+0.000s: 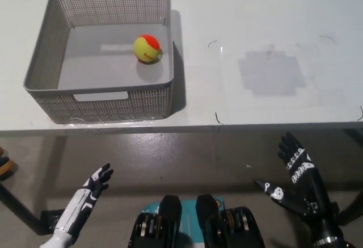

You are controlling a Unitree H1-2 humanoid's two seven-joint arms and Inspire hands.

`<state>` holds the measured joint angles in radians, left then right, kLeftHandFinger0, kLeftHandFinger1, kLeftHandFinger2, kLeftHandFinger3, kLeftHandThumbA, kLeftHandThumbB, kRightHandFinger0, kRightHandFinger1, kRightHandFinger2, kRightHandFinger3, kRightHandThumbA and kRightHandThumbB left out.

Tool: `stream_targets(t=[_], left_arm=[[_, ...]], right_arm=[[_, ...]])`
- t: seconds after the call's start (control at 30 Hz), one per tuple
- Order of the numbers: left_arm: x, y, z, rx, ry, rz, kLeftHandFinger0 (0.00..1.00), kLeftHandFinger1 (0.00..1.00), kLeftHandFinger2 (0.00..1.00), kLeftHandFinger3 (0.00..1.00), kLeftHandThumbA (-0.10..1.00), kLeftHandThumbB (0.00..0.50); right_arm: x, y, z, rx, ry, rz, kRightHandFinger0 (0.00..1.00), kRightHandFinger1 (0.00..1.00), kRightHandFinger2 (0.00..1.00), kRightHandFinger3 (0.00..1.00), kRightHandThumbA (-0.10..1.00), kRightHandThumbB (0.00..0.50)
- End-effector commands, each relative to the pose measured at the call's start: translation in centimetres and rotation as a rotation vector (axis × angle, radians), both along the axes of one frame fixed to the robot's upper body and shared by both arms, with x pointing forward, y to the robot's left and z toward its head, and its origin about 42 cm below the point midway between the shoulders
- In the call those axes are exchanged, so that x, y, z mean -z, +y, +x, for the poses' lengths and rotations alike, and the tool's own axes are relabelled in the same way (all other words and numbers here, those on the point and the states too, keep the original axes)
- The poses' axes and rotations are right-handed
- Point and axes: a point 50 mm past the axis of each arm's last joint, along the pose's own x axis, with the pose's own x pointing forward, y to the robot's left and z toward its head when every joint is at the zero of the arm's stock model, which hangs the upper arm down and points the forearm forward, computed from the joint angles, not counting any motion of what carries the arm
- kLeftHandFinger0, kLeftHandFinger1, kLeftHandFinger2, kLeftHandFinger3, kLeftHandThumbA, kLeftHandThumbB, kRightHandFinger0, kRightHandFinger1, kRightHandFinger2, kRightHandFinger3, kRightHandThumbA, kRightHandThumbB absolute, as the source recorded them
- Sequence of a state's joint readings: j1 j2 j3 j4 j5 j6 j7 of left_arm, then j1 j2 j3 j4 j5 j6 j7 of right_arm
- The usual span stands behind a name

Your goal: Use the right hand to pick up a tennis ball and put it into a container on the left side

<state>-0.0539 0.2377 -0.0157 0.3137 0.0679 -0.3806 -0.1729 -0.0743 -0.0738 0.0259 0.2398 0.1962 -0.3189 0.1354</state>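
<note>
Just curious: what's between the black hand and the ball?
In the head view, the basket's wall and bare white table separate the black hand from the ball.
</note>
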Motion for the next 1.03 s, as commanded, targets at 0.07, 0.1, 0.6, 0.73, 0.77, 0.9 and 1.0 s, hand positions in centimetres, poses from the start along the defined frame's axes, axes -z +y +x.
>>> stream_targets(t=[0.07, 0.1, 0.6, 0.73, 0.77, 0.9, 1.0], left_arm=[[-0.4, 0.3, -0.2, -0.037, -0.062, -0.015, 1.0, 1.0, 1.0, 1.0, 1.0, 0.278], [-0.3, 0.3, -0.1, -0.037, -0.064, -0.014, 1.0, 1.0, 1.0, 1.0, 1.0, 0.276], [0.0, 0.2, -0.7, -0.051, -0.059, -0.036, 1.0, 1.0, 1.0, 1.0, 1.0, 0.262], [-0.1, 0.0, -0.5, -0.053, -0.062, -0.038, 1.0, 1.0, 1.0, 1.0, 1.0, 0.276], [-0.1, 0.0, -0.4, -0.053, -0.063, -0.036, 1.0, 1.0, 1.0, 1.0, 1.0, 0.277], [1.0, -0.2, -2.5, -0.061, -0.034, -0.052, 1.0, 1.0, 1.0, 1.0, 1.0, 0.262], [1.3, -0.3, -3.2, -0.058, -0.02, -0.053, 1.0, 1.0, 1.0, 1.0, 1.0, 0.249]], right_arm=[[-0.2, -0.2, 0.7, -0.019, -0.082, 0.05, 1.0, 1.0, 1.0, 1.0, 1.0, 0.15], [-0.1, -0.3, 0.9, -0.008, -0.081, 0.026, 1.0, 1.0, 1.0, 1.0, 1.0, 0.166], [1.3, -0.3, 0.9, 0.003, -0.027, -0.039, 1.0, 1.0, 1.0, 1.0, 1.0, 0.235], [1.3, -0.4, 1.0, -0.001, -0.025, -0.037, 1.0, 1.0, 1.0, 1.0, 1.0, 0.228], [1.3, -0.4, 1.0, -0.001, -0.025, -0.037, 1.0, 1.0, 1.0, 1.0, 1.0, 0.228], [2.0, -0.6, -0.4, -0.009, -0.008, -0.058, 1.0, 1.0, 1.0, 1.0, 1.0, 0.205], [2.3, -0.8, -1.0, -0.008, 0.0, -0.093, 1.0, 1.0, 1.0, 1.0, 1.0, 0.14]])
